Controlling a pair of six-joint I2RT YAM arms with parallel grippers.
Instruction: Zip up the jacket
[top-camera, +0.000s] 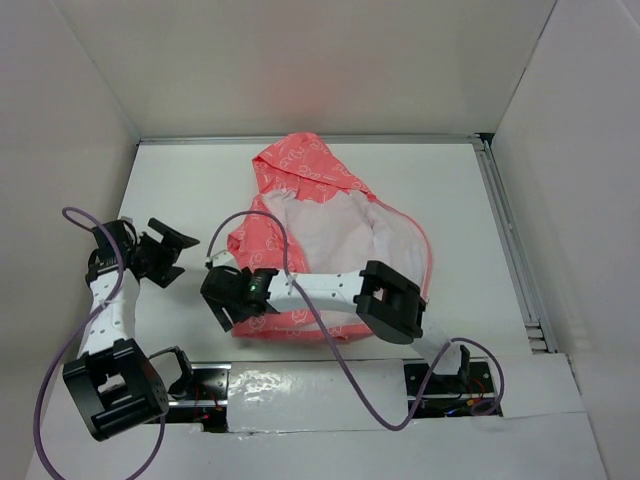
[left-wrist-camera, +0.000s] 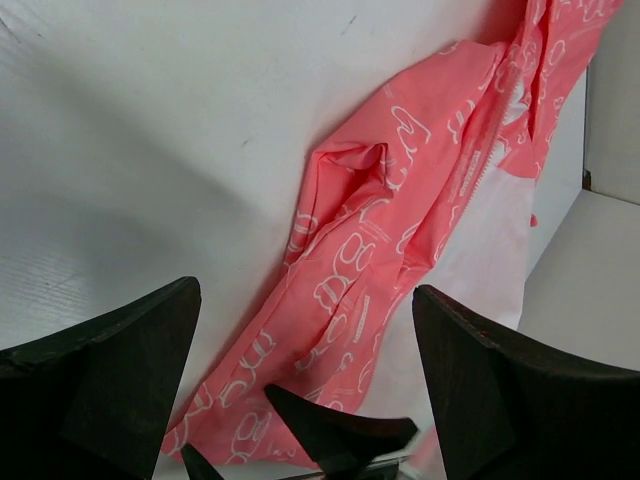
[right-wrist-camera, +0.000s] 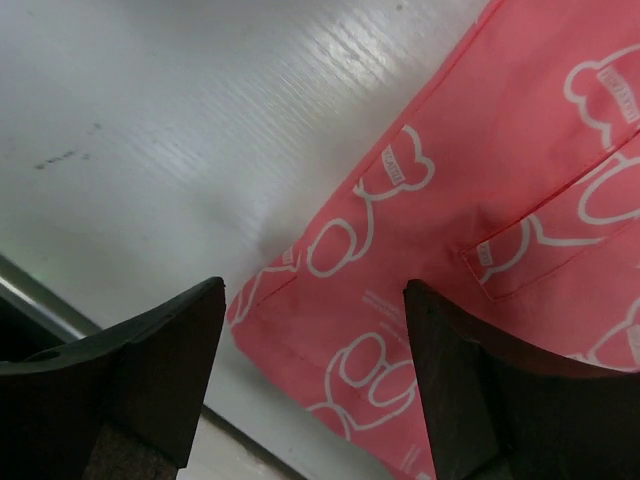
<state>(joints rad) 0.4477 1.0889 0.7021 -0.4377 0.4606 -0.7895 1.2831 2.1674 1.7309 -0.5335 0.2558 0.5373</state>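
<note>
The coral-pink jacket (top-camera: 300, 165) with a white printed pattern lies in the middle of the table, hood at the far end. Its front is spread open and shows the pale lining (top-camera: 320, 230). My right gripper (top-camera: 222, 303) is open and hovers just above the jacket's near left hem corner (right-wrist-camera: 330, 320), one finger on each side of it, holding nothing. My left gripper (top-camera: 190, 257) is open and empty, a little left of the jacket and pointing at its left side (left-wrist-camera: 370, 250). A stretch of white zipper teeth (left-wrist-camera: 490, 140) runs along the open edge.
The white table (top-camera: 450, 200) is boxed in by white walls at the back and on both sides. A metal rail (top-camera: 512, 240) runs along its right edge. My right arm lies across the jacket's near hem. Purple cables loop over both arms.
</note>
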